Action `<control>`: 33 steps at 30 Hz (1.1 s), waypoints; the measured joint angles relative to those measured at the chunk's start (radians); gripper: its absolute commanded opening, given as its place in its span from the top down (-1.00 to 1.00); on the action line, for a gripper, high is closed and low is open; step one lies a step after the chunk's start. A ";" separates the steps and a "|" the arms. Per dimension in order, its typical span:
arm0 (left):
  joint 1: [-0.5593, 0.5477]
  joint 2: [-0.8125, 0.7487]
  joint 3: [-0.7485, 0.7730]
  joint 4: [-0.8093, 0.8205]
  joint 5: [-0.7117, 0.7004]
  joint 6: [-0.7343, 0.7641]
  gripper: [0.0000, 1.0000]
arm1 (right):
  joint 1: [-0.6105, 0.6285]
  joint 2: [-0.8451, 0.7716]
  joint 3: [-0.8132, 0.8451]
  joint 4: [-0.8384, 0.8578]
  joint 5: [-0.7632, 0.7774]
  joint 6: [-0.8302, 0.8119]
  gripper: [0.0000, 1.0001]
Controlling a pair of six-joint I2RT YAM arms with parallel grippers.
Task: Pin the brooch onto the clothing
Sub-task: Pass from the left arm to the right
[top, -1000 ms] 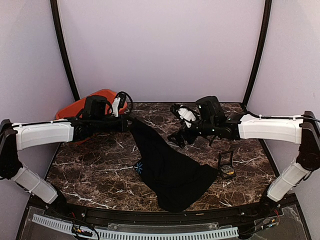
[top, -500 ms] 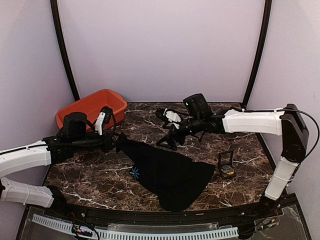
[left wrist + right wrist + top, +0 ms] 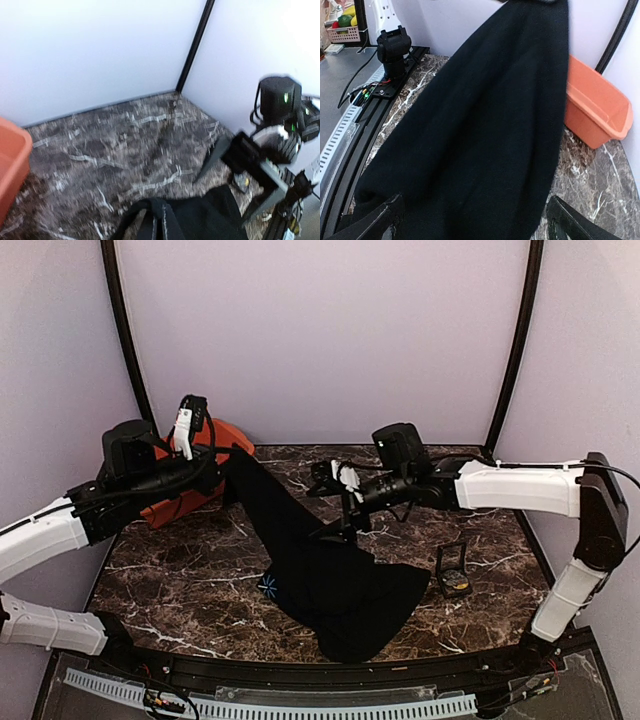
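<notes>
We hold the left end effector (image 3: 231, 457) clamped shut on an edge of the black short-sleeved T-shirt (image 3: 335, 585), raised so the cloth hangs stretched down to the dark marbled bench (image 3: 170, 570); the right end effector (image 3: 336, 506) gapes wide and empty around that fabric, probably to take a second hold; the small yellow-gold round brooch (image 3: 457, 588) seemingly waits in the little black hinged case (image 3: 450, 562), just beside the shirt's right edge.
</notes>
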 measured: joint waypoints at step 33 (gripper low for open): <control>-0.002 0.188 0.489 -0.006 -0.277 0.208 0.99 | 0.277 -0.086 -0.183 0.380 0.511 0.026 -0.97</control>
